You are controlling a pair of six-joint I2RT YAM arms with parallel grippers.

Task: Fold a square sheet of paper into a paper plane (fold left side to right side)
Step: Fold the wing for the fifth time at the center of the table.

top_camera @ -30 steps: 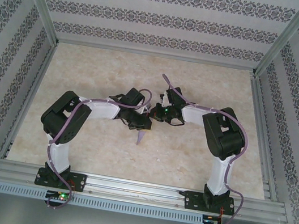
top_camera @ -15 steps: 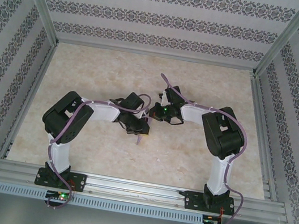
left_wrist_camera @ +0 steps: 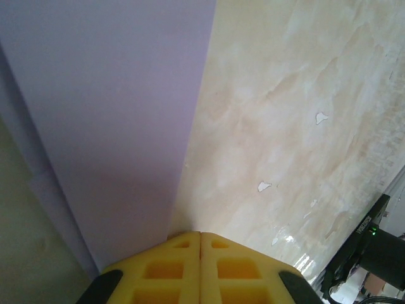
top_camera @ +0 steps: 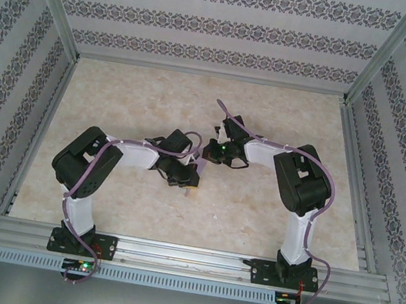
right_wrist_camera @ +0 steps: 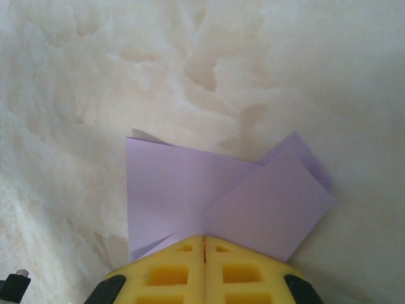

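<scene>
At the bottom edge of the left wrist view, the yellow pads of the left end effector (left_wrist_camera: pixel 200 237) are being pressed together. One edge of the square sheet of paper (left_wrist_camera: pixel 120 126) is being pressed under their tips. From there the lilac sheet is extending toward the upper left of the frame, seemingly resting on the desk (left_wrist_camera: pixel 285 126).

In the right wrist view the right end effector (right_wrist_camera: pixel 204 240) is likewise being held closed at bottom centre. The creased, overlapping layers of the sheet appear to be gripped there, fanning out above the pads in the middle of the frame.

Because the thin paper is being held at two points close together, a tear or a stray crease is being risked if the arms are pulled apart or twisted unevenly. A slip from the right pinch is also being risked, since so little paper is being gripped. The layers could then spring open over the bare desk beyond, spoiling the fold's alignment.
</scene>
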